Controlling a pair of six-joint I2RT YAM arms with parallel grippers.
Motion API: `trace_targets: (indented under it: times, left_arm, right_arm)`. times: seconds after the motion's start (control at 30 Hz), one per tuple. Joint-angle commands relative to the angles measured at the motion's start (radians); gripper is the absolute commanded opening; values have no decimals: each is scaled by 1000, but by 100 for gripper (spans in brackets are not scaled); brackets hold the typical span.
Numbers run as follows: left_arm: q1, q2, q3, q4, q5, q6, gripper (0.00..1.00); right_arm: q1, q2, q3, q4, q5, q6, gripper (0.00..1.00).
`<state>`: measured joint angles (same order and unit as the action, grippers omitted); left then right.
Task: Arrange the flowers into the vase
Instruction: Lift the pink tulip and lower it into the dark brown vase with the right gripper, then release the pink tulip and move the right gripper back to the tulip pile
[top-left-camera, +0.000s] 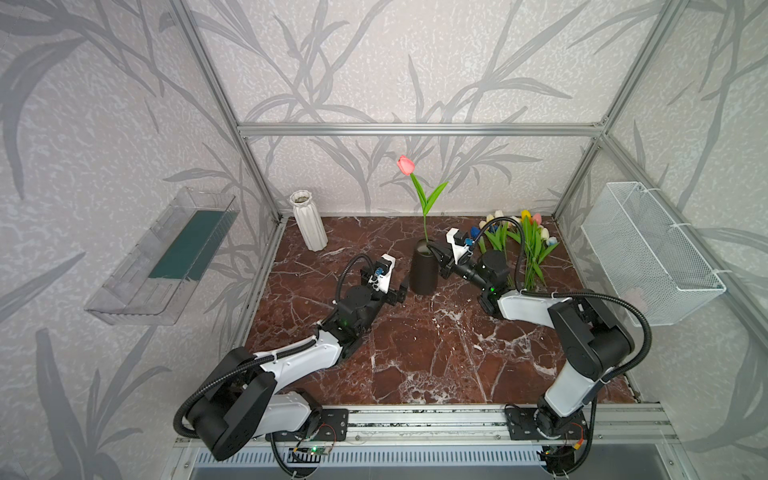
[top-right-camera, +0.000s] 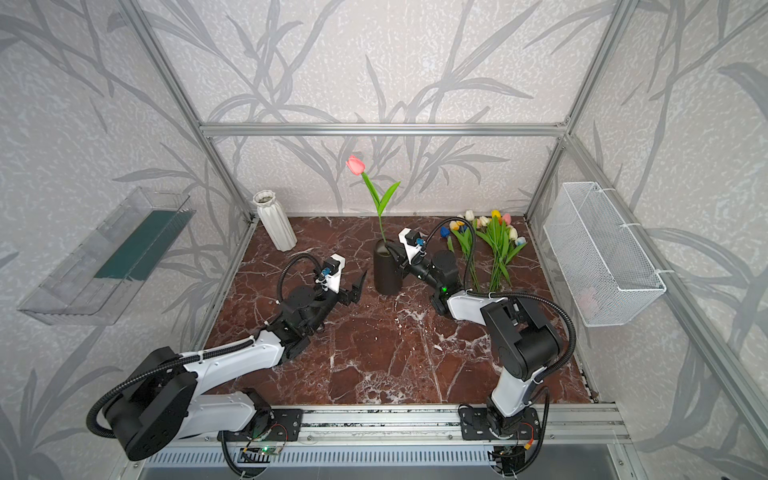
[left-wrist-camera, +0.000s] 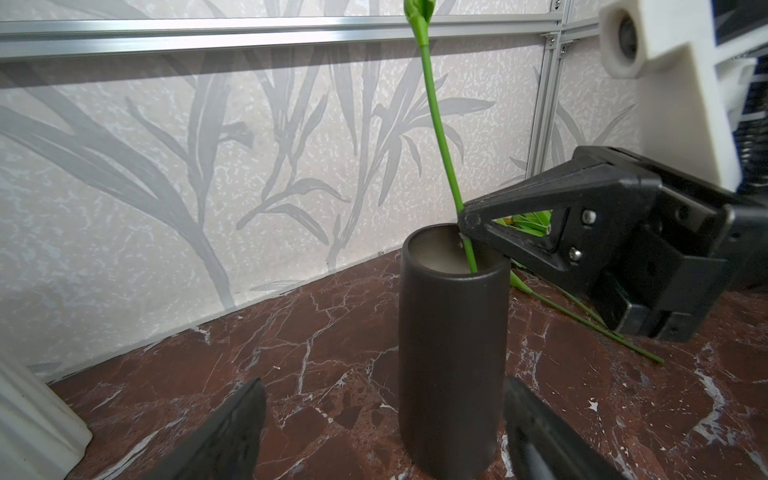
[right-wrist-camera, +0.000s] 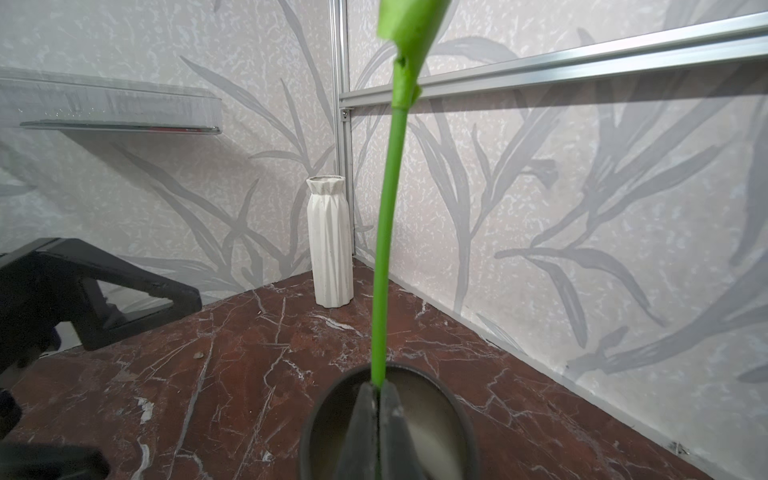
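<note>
A dark cylindrical vase stands mid-table. A pink tulip rises upright from it, its green stem entering the vase mouth. My right gripper is shut on that stem just above the rim. My left gripper is open, raised beside the vase's upper part, with the fingers either side of it and apart from it. The other flowers lie in a bunch at the back right.
A white ribbed vase stands in the back left corner. A clear shelf hangs on the left wall and a white wire basket on the right wall. Aluminium frame posts edge the marble table.
</note>
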<state>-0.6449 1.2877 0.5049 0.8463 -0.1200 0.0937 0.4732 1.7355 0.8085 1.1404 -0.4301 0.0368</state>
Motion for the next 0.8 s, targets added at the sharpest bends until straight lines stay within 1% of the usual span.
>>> trace_targets:
  times: [0.0,0.1,0.23,0.47,0.57,0.67,0.73,0.77]
  left_arm:
    - [5,16,36,20,18,18,89]
    - [7,27,42,24,25,15,88]
    - [9,30,41,28,28,11,89]
    - [9,8,32,16,27,8,89]
    - [9,-22,28,-8,34,2,89]
    - [7,-67,17,-27,62,-14,89]
    - [6,-108,-6,-27,83,-34,89]
    - [6,-134,-19,-29,98,-40,89]
  right_arm:
    - [4,-16,-37,55,18,-37,6]
    - [4,-24,-53,52,26,-47,20]
    - [5,-24,-66,41,38,-54,28]
    - [4,-110,-108,32,62,-63,35]
    - [4,-187,-127,-29,73,-67,39]
    - [5,-285,-156,-98,93,-73,46]
    - [3,-359,-164,-169,144,-72,49]
    - [2,-397,-164,-222,191,-74,50]
